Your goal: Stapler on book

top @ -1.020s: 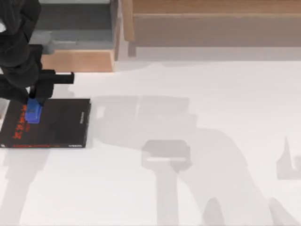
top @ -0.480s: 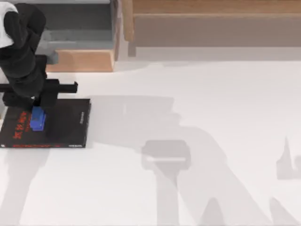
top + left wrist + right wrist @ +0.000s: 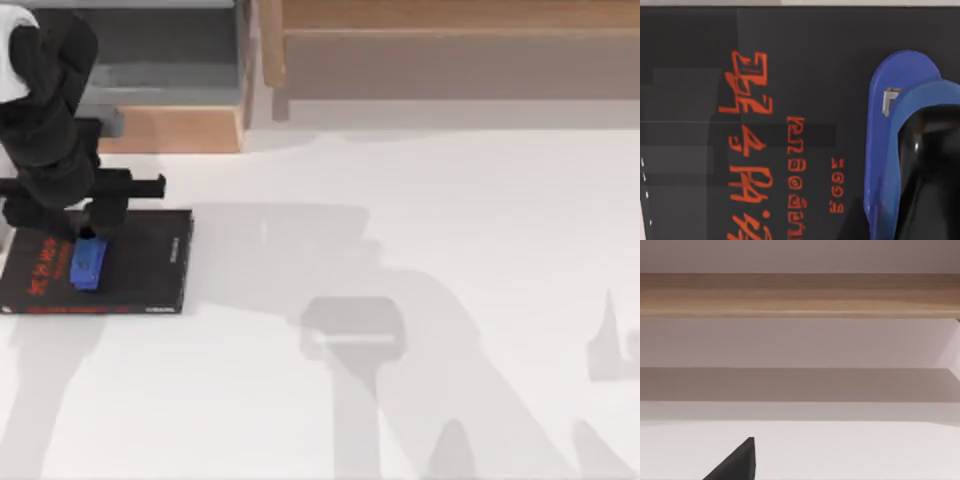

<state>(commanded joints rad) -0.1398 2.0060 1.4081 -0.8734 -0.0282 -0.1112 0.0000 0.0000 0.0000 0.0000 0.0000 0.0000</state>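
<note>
One stapler [image 3: 88,262] now lies on the black book [image 3: 140,265] at the desk's [image 3: 420,300] left, the left gripper [image 3: 88,225] still down against it (whether the jaws are released I cannot tell), suggesting the placement is not yet done.

The book [image 3: 790,75] carries red lettering on its black cover: two columns of stylised characters and a shorter third column beside them, all in a script that cannot be read as words. From above, the same red marks run along the book's [image 3: 140,265] left part, and a small pale line of text sits near its right edge, too small to read.
</note>
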